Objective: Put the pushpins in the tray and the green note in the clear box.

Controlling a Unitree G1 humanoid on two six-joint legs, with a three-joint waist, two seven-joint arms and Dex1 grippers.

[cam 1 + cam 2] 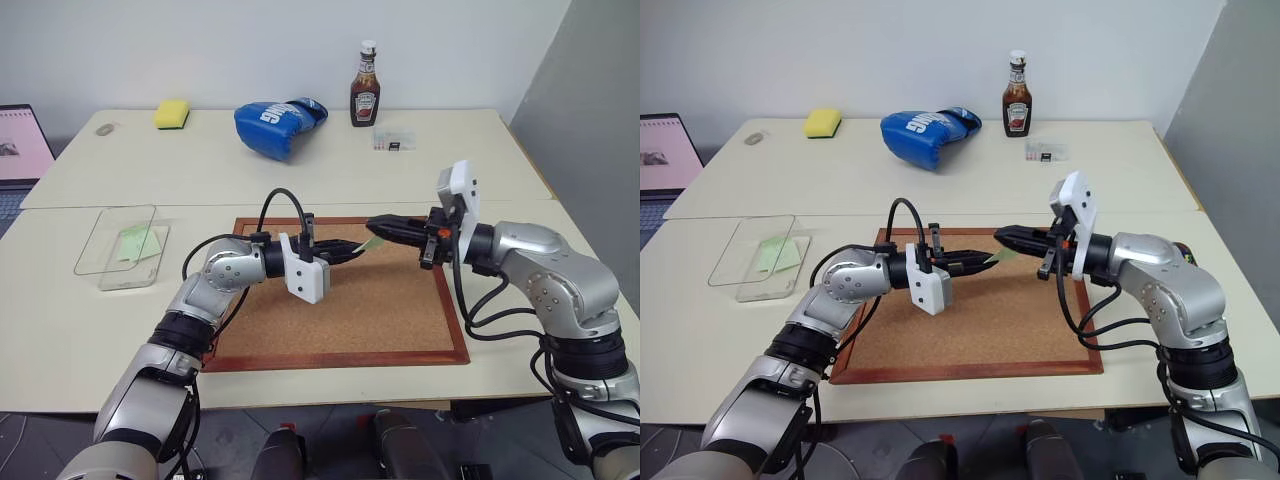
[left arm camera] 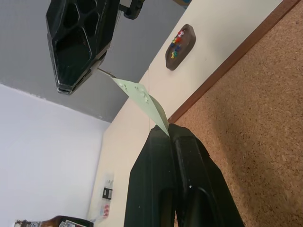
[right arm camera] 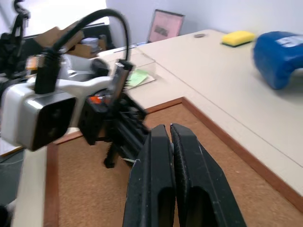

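Pinching one end of the green note (image 2: 142,100), the left gripper (image 1: 352,249) alone holds it with fingers pressed together above the corkboard (image 1: 400,320). Advice: the left grip should stay shut while carrying it to the clear box (image 1: 100,245), else it drops.

Lab-like room: bare tables (image 1: 300,160), laptop (image 1: 22,145)

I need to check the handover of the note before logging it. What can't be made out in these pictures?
- Count of pushpins in the tray: left wrist view, too small.
- Contents of the small clear case: too small.
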